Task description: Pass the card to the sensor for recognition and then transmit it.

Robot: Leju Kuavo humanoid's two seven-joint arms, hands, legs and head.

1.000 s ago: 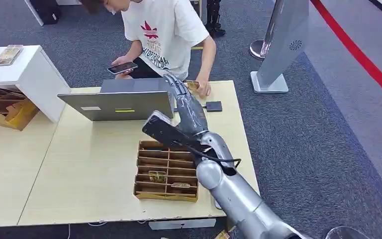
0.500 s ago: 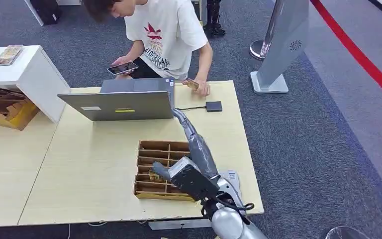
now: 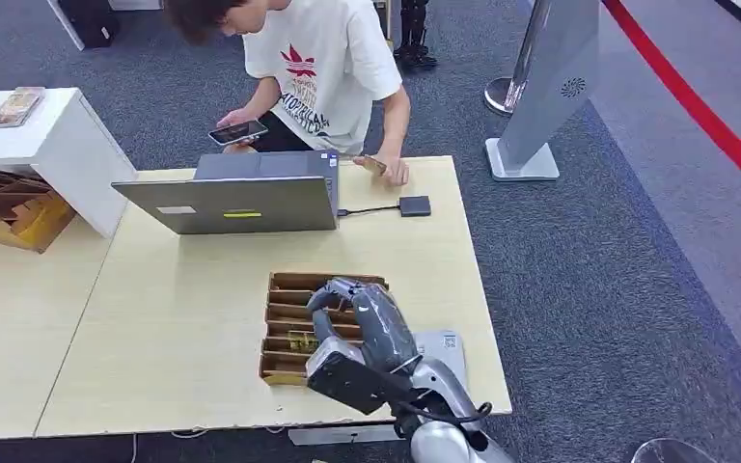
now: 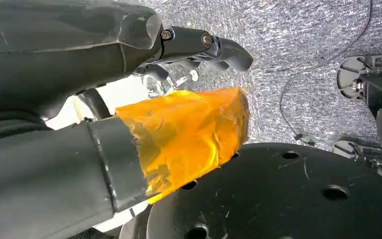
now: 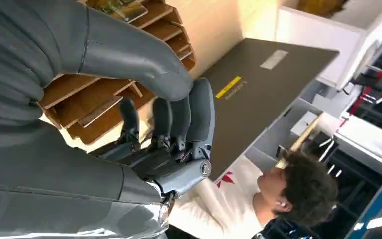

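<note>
My right hand (image 3: 352,316) hovers over the wooden divided tray (image 3: 280,282) near the table's front, with its fingers curled in and nothing in them. In the right wrist view the same hand (image 5: 169,124) hangs above the tray's slots (image 5: 79,94). A couple of cards (image 3: 304,340) lie in the tray. Across the table a person holds a card (image 3: 373,164) at the far edge. The small dark sensor box (image 3: 415,205) sits near it, cabled to the laptop (image 3: 227,203). My left hand (image 4: 104,55) hangs by my body, fingers apart and holding nothing, with orange tape on its thumb.
The person (image 3: 323,68) sits behind the laptop with a phone (image 3: 237,131) in the other hand. A flat white device (image 3: 441,345) lies right of the tray. A white cabinet (image 3: 48,135) and cardboard box (image 3: 10,214) stand at left, a grey stand (image 3: 550,87) at back right.
My right arm has drawn back from the person's hand at the far edge to above the tray, and its fingers have curled in. The person now has the card.
</note>
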